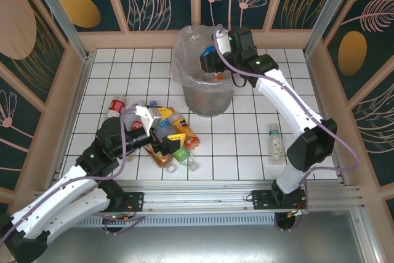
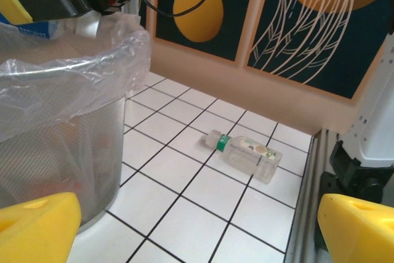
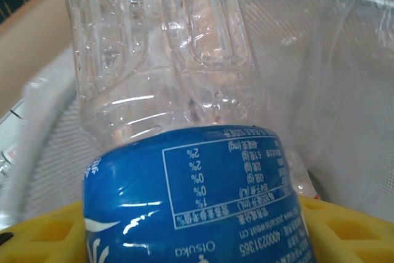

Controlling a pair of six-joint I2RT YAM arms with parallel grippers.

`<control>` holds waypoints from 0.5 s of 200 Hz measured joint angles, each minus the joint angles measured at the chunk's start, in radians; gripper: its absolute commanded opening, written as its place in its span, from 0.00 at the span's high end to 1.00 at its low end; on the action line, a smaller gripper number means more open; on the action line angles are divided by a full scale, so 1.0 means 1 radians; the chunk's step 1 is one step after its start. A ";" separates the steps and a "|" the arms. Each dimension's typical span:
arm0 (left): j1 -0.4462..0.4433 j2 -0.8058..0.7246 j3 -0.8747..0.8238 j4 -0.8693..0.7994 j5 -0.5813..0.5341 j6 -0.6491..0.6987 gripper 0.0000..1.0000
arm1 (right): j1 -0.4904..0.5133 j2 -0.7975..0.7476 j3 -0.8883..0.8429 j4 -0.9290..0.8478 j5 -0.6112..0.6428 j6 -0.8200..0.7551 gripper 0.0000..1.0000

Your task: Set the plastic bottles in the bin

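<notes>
Bright, even light is falling from overhead onto the white tiles (image 1: 246,146), leaving only faint, soft shadows around the bin (image 1: 208,100). Its clear bag (image 1: 184,53) is catching pale glare. The side walls (image 1: 49,90) are splaying outward toward the picture's edges. In the left wrist view, the yellow fingers (image 2: 37,226) are blurring at the bottom corners, while the lying bottle (image 2: 243,155) is showing sharp. In the right wrist view, the blue-labelled bottle (image 3: 184,90) is glinting with white highlights, and the mesh behind it is looking soft.
</notes>
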 measured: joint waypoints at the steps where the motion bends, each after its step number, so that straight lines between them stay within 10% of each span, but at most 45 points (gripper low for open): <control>1: 0.000 0.000 0.000 0.000 -0.003 0.001 0.01 | -0.001 0.003 0.002 -0.003 0.000 0.000 0.41; 100: 0.000 0.051 0.038 -0.019 -0.076 0.031 0.02 | -0.005 0.162 0.215 -0.194 -0.037 -0.045 0.25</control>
